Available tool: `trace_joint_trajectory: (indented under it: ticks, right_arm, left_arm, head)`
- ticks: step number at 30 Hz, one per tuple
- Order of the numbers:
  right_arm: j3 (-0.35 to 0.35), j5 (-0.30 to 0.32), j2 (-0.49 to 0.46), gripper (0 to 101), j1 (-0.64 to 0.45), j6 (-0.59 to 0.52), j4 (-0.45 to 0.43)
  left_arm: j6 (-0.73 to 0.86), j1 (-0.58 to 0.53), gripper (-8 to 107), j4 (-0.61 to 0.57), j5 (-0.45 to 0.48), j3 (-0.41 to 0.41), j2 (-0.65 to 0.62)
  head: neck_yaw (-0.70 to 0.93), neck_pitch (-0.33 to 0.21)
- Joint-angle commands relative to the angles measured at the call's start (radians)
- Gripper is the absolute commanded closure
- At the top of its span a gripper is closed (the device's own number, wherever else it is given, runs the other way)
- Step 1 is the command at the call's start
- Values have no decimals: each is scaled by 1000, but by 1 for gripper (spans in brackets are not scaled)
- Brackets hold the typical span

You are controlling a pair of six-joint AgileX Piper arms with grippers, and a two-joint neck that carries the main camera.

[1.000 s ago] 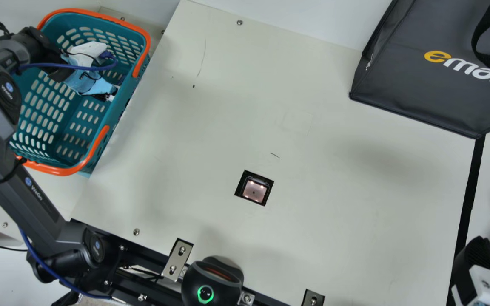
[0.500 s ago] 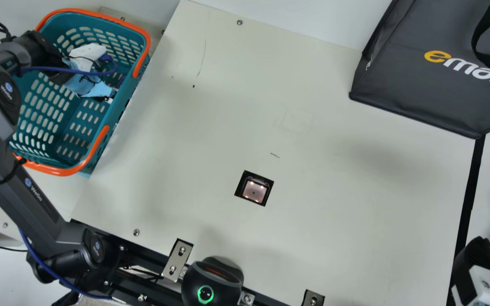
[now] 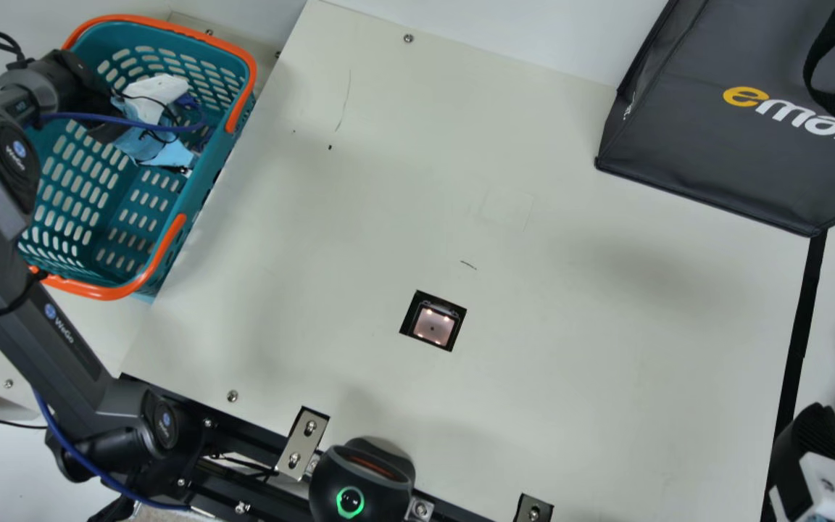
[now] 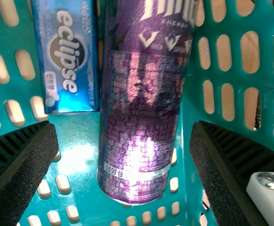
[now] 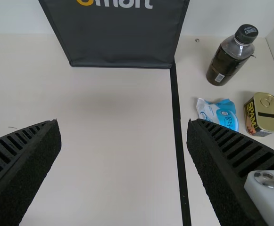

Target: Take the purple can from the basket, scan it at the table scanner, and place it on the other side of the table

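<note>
One purple can point(image 4: 137, 132) inside the basket point(image 3: 102, 293)

You have a cream surface point(image 3: 570, 348) in front of you, with a square scanner window point(image 3: 433, 325) set into it and 4 small lights glowing inside. A thin dark scratch point(image 3: 468, 265) lies near the window, and screws sit along the edges. Towards the far right you'll find a dark grey bag point(image 3: 707, 145) resting on the surface, with a black strip point(image 3: 798, 341) running from its corner towards you. Past that strip lie a white-and-blue packet point(image 5: 218, 113), a rectangular tin point(image 5: 263, 114) just beside it, and a dark bottle point(image 5: 228, 59) standing upright behind them.
</note>
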Motion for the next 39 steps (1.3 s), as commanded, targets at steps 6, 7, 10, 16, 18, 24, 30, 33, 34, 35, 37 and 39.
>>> trace_joint_trajectory:
  ticks: [6,7,10,16,18,24,30,33,34,35,37,39]
  right_arm:
    - [0,0,0,6,0,0,0]
    - [0,0,0,6,0,0,0]
    - [0,0,0,6,0,0,0]
    - [0,0,0,6,0,0,0]
    - [0,0,0,6,0,0,0]
    - [0,0,0,6,0,0,0]
    - [0,0,0,6,0,0,0]
    - [0,-1,0,6,0,0,0]
    - [0,-1,0,6,0,0,0]
    - [0,-1,0,6,0,0,0]
    - [0,-1,0,6,0,0,0]
    - [0,-1,0,6,0,0,0]
  left_arm:
    - [11,-14,9,-3,15,-20,9]
    - [15,-16,9,-3,15,-22,11]
    - [24,-22,9,-2,13,-28,17]
    - [43,-31,9,2,8,-33,25]
    - [48,-33,9,4,6,-32,27]
    - [61,-37,9,6,3,-31,30]
    - [64,-34,9,4,-5,-29,26]
    - [62,-29,9,0,-9,-26,21]
    - [60,-26,9,-1,-10,-26,18]
    - [60,-23,9,-3,-10,-24,16]
    - [57,-17,9,-4,-13,-22,12]
    - [56,-12,9,-4,-17,-17,6]
  head:
    - [2,-24]
    - [2,-24]
    - [2,-24]
    - [2,-24]
    - [2,-24]
    - [2,-24]
    - [2,-24]
    - [2,-24]
    - [2,-24]
    - [2,-24]
    - [2,-24]
    - [2,-24]
